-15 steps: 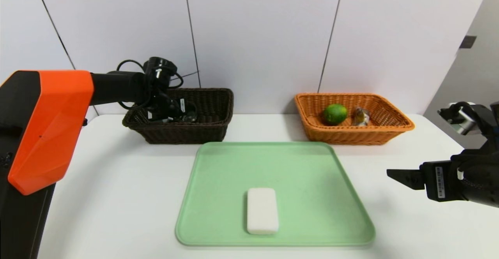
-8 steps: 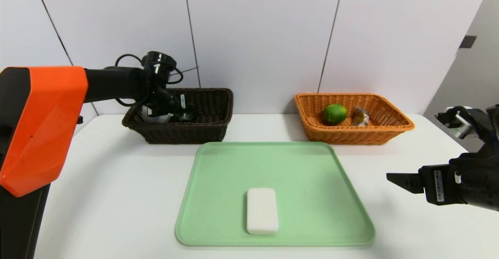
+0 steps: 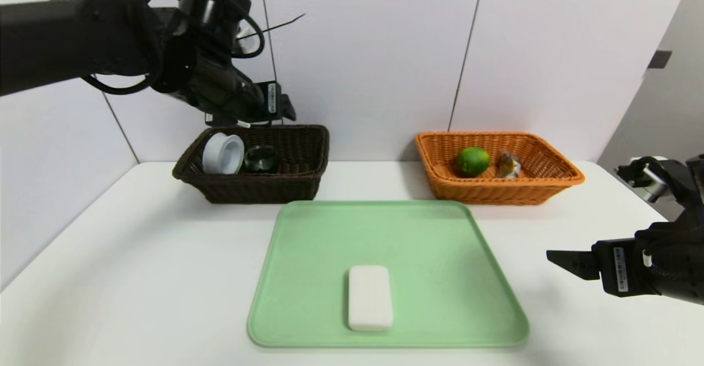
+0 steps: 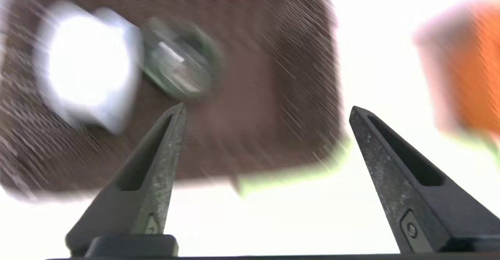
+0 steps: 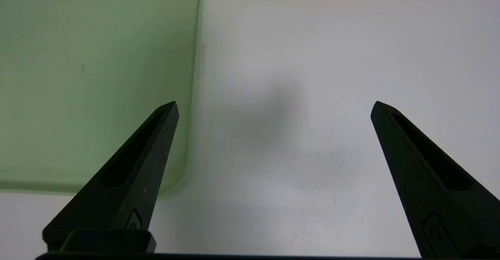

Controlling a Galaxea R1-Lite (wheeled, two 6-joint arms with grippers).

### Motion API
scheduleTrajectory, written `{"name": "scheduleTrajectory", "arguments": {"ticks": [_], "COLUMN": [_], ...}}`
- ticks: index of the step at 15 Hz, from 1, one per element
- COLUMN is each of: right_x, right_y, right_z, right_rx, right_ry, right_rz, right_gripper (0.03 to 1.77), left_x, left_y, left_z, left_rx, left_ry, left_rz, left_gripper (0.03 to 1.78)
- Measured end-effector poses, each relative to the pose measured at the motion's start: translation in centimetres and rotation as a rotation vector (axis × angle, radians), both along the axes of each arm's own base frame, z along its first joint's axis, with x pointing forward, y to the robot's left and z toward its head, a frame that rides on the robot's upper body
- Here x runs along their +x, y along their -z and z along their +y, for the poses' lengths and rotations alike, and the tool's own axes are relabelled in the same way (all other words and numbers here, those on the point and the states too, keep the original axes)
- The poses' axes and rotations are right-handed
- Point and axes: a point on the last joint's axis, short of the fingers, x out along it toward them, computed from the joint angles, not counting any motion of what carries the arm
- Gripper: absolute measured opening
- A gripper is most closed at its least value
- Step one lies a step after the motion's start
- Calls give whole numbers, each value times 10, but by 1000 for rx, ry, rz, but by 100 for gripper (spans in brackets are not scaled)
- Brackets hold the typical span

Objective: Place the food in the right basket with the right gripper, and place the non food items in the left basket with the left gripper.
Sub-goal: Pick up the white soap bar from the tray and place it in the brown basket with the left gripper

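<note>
White table: one thing is left, the soap, on the near part of the tray. Ring and cup sit in the far left basket; lime and sweets in the far right basket. Left gripper, above its basket, and right gripper, parked at right, are wide open and hold nothing.

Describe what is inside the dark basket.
In the dark basket, a white ring-shaped roll sits beside a small glass cup. The front wall hides their lower parts and the basket's near floor in the head view.
</note>
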Motion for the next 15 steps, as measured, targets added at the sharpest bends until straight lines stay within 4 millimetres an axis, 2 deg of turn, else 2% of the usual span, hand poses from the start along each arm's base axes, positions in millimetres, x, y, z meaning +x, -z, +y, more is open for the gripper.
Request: {"name": "scheduleTrajectory", "arguments": {"ticks": [3,5,6,10,15], "right_x": [0,1,3,19,38], "right_y": [0,-3,-6,-29,-68], "right_z": [0,1,2,4,-9], "right_rx": [5,25,45,105,73], "right_ry": [0,-14,-27,-101,-162], "right_rz": [2,-13,-36,-212,-358], "right_gripper": [170,170,170,170,170], "left_x": [-65,-96,-105,-121,-123], "left_y": [-9,-7,-5,11,38], "left_z": [-39,-57,-64,-85,-93], "left_rx": [-22,-38,-47,-21,65], "left_ry": [88,120,129,168,139], "left_rz": [151,252,284,345,353], "left_gripper": [156,160,161,165,167]}}
